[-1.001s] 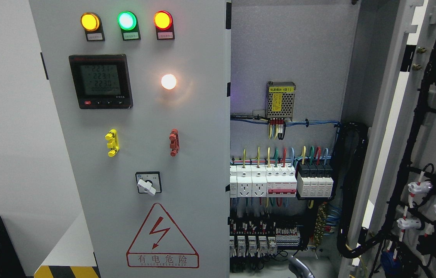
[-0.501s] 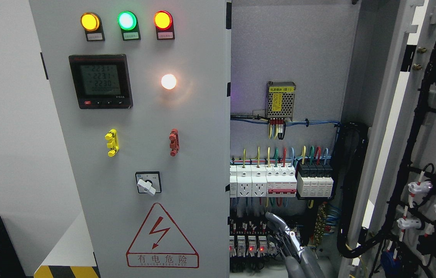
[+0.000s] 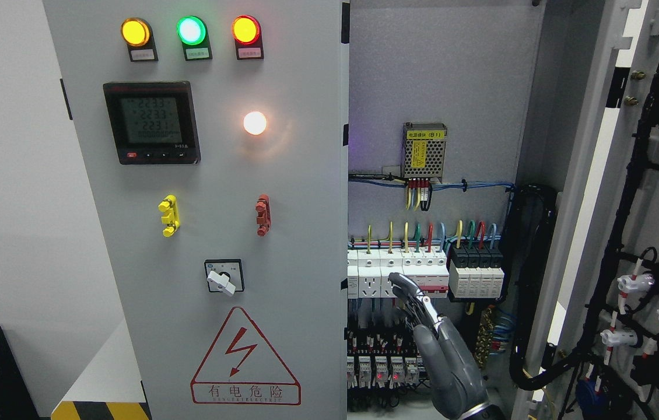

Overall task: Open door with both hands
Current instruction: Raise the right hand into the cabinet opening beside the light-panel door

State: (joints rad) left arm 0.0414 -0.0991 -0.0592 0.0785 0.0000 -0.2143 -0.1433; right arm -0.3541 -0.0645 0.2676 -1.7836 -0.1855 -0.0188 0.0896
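one of the two doors is already swung wide: the right door [image 3: 644,233] stands open at 3 o'clock, its inner face hung with black cable looms and white connectors. the left door [image 3: 213,210], filling the frame from 9 to 12 o'clock, looks shut, so by my reckoning about half the job is left.

the right hand [image 3: 428,326] reaches up from 5 o'clock into the open bay, fingers [image 3: 408,291] extended and close together, gripping nothing. it sits in front of the breaker row [image 3: 423,274]; whether it touches it i cannot tell. no left hand shows.

the cabinet [image 3: 446,76] holds a mesh-covered power supply [image 3: 424,150] toward 1 o'clock, coloured wires feeding the breakers below it, and relays [image 3: 376,367] at 6 o'clock. the shut door carries three lamps [image 3: 189,32], a meter [image 3: 151,122], a rotary switch [image 3: 224,277] and a shock-warning triangle [image 3: 245,359].
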